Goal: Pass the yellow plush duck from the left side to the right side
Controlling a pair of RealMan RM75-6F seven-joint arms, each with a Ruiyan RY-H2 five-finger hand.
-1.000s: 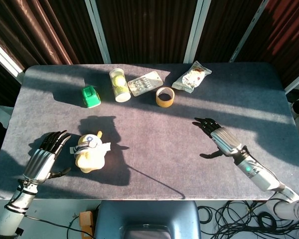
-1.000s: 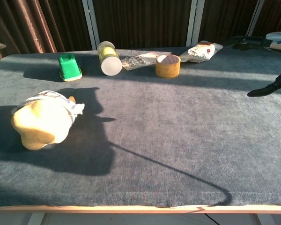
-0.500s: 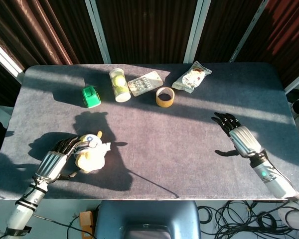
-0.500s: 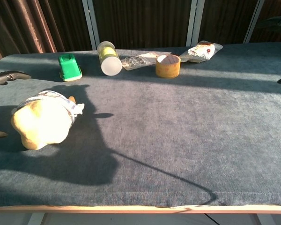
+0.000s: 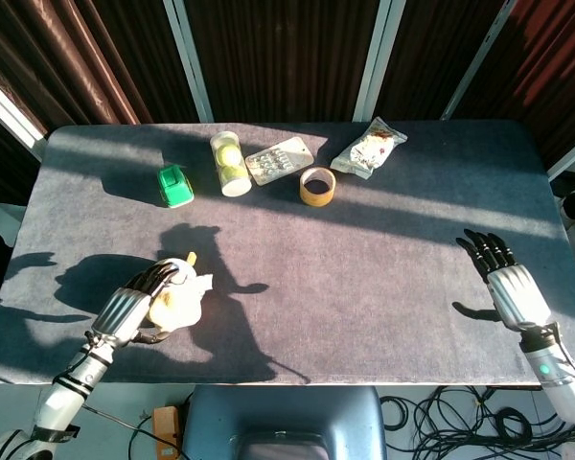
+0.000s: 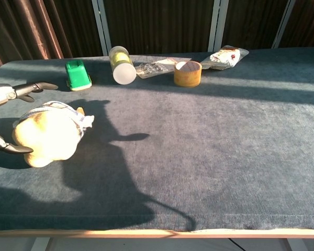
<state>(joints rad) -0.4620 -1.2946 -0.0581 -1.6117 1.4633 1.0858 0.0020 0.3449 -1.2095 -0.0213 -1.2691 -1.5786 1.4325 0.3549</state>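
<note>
The yellow plush duck (image 5: 178, 298) lies on the near left part of the dark grey table (image 5: 297, 278), in bright sun that washes out much of its surface. The left hand (image 5: 139, 300) is over its left side: from the head view the dark fingers (image 5: 159, 276) drape across the top of the toy and hide that part of it. In the chest view part of the hand and two fingers show at the left edge, one (image 6: 35, 87) above and behind the duck (image 6: 48, 137) and one curved low against its near left flank, the rest of the hand cut off by the frame. Whether the fingers actually press the plush or just bracket it cannot be told.

The right hand (image 5: 503, 276) sits well apart at the near right of the table, fingers spread and holding nothing; the chest view does not show it, and its forearm runs out of the frame's lower right corner.

Along the far side stand a green toy (image 5: 175, 185), a clear tube of yellow balls (image 5: 230, 163) lying on its side, a blister pack (image 5: 279, 159) whose contents are too small to read, a roll of tape (image 5: 317, 186) and a snack packet (image 5: 369, 149).
</note>
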